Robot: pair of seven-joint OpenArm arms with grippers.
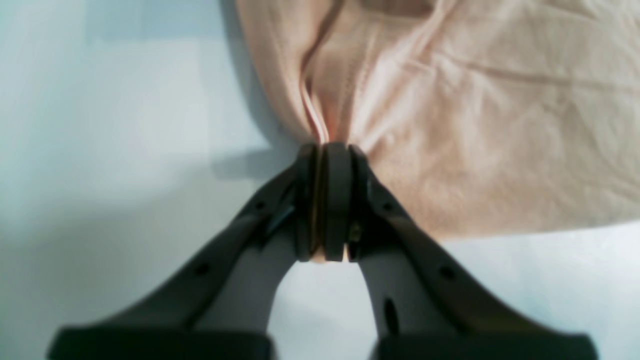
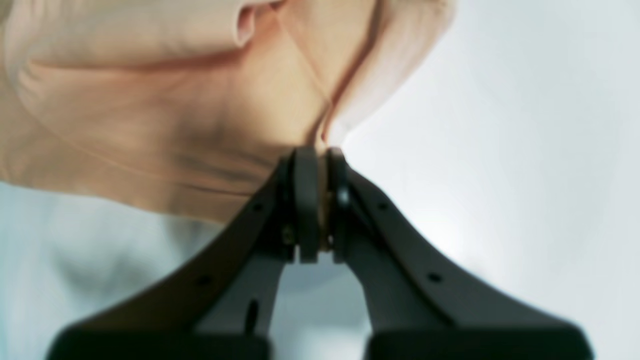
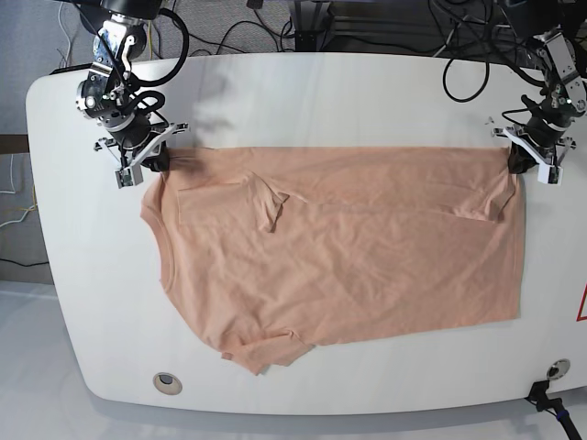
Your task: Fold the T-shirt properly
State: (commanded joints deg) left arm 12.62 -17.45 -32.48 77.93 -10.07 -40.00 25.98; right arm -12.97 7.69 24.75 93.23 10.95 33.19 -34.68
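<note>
Pinching the T-shirt (image 3: 348,247), both hands (image 1: 327,200) (image 2: 320,200) flank it; cables (image 3: 229,35) lie behind the table (image 3: 303,92).

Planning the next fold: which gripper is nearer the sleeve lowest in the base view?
Right: the right gripper is up-left of the sleeve there; the left gripper is up and much farther right.

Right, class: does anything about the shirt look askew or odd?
Yes. In the base view, one corner of the T-shirt pokes out beyond its lower edge as a crumpled flap, which looks odd beside the straighter upper edge.
</note>
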